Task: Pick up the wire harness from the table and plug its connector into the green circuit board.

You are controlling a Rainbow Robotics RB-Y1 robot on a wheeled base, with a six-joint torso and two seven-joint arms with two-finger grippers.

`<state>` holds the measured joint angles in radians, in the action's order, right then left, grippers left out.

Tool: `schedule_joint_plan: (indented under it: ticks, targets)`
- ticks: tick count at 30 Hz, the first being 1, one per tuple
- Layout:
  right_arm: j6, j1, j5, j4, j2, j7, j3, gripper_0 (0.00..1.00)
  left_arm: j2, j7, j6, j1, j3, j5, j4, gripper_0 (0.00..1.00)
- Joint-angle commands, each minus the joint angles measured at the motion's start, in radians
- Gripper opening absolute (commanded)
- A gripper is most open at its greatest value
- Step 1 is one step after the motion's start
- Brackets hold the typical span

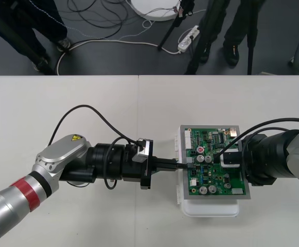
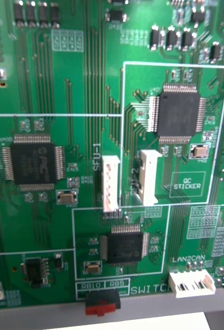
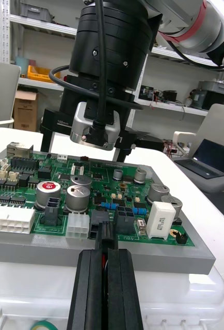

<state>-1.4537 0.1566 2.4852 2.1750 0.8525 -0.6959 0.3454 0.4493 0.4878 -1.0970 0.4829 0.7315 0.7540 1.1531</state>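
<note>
L arm comes in from lower left of the front view. The left hand point(image 1: 179, 165) reaches level to the left edge of the green circuit board point(image 1: 206, 177), approx. mid-right of the frame. In the L wrist view its two black fingers point(image 3: 89, 289) are closed, nearly together, and they grip the small black plug point(image 3: 102, 230) of the harness. A bit of red wire point(image 3: 106, 264) shows betw. them. The plug is against a black socket at the board's edge; I cannot tell if it is fully in.

The board sits on a white base point(image 1: 211, 210) on the worktop point(image 1: 87, 103).

R arm comes from the right. The right hand point(image 1: 225, 157) is low over the board's right edge w/ fingers spread well apart, nothing betw. them.
</note>
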Motion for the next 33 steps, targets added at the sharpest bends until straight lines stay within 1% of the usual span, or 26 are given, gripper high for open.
schedule_joint_plan:
  ticks: [1, 33]
  targets:
    - [-0.007, 0.028, 0.000, 0.008, -0.024, 0.041, 0.014, 1.00, -0.035, 0.078, 0.032, 0.040, 0.019, 0.001, 0.011, 0.00]
    - [-0.017, 0.028, -0.020, 0.009, -0.056, -0.020, 0.010, 1.00, -0.037, 0.087, 0.063, 0.040, 0.019, 0.002, 0.011, 0.00]
